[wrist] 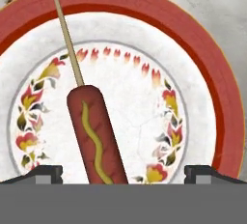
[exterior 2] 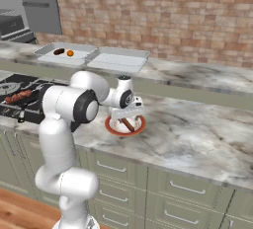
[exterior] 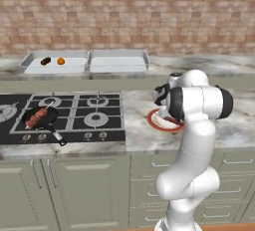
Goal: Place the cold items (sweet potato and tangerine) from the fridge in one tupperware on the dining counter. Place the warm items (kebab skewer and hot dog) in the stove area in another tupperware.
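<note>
- Pincer (wrist: 123,174): I see my two dark fingertips set wide apart at the bottom of the hand view, one on either side of the hot dog; they grip nothing.
- Hot dog (wrist: 95,133): reddish-brown sausage with a wavy yellow-green stripe, on a thin pale stick, lying on the plate between my open fingertips.
- Plate (wrist: 212,88): round, white, with an orange-red rim and a ring of painted flowers; it rests on the marbled worktop (exterior 2: 197,129) directly beneath my hand.
- Stove (exterior: 94,118): flat black cooktop to the left of the plate, carrying a dark pan (exterior: 42,118).
- Kebab skewer (exterior: 35,119): row of reddish-brown chunks lying in that pan.
- Tupperwares: two pale trays side by side on the dining counter (exterior: 199,65) behind the stove; the left tupperware (exterior: 35,58) holds the sweet potato (exterior: 45,61) and the tangerine (exterior: 61,61), close together but apart; the right tupperware (exterior: 118,60) has nothing in it.
</note>
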{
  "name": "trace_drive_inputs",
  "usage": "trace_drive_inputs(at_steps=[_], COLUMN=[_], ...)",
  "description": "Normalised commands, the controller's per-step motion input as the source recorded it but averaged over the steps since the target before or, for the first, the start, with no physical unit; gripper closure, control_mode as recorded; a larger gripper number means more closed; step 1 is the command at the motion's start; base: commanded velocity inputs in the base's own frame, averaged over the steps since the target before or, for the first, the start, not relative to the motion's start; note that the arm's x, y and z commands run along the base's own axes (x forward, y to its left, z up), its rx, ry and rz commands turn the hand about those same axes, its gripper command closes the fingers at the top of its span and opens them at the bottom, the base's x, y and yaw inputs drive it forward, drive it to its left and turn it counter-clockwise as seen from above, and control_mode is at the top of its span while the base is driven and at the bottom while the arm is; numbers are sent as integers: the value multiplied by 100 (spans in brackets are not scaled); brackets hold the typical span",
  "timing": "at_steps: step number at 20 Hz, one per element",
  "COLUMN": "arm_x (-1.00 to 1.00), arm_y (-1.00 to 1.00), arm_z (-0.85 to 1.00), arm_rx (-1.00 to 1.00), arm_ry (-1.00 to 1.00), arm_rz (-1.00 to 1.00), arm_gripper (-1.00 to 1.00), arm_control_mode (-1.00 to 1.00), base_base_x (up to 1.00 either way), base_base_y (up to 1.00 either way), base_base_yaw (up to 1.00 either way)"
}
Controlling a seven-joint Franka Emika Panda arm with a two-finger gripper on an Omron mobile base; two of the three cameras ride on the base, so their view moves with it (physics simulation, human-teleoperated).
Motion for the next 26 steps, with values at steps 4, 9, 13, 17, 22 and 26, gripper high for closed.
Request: trace_drive_inputs(at_steps=[4, 9, 13, 17, 22, 26], arm_x=[8, 0, 0, 0, 0, -5], arm_y=[1, 8, 0, 0, 0, 3], arm_z=[-38, -37, -28, -11, -5, -1], arm_rx=[0, -1, 0, 0, 0, 0], arm_ry=[5, 8, 1, 0, 0, 1], arm_rz=[0, 0, 0, 0, 0, 0], arm_gripper=[-100, -100, -100, 100, 100, 100], arm_control_mode=[-100, -100, -100, -100, -100, -100], base_base_x=[0, 0, 0, 0, 0, 0], base_base_y=[0, 0, 0, 0, 0, 0], base_base_yaw=[0, 0, 0, 0, 0, 0])
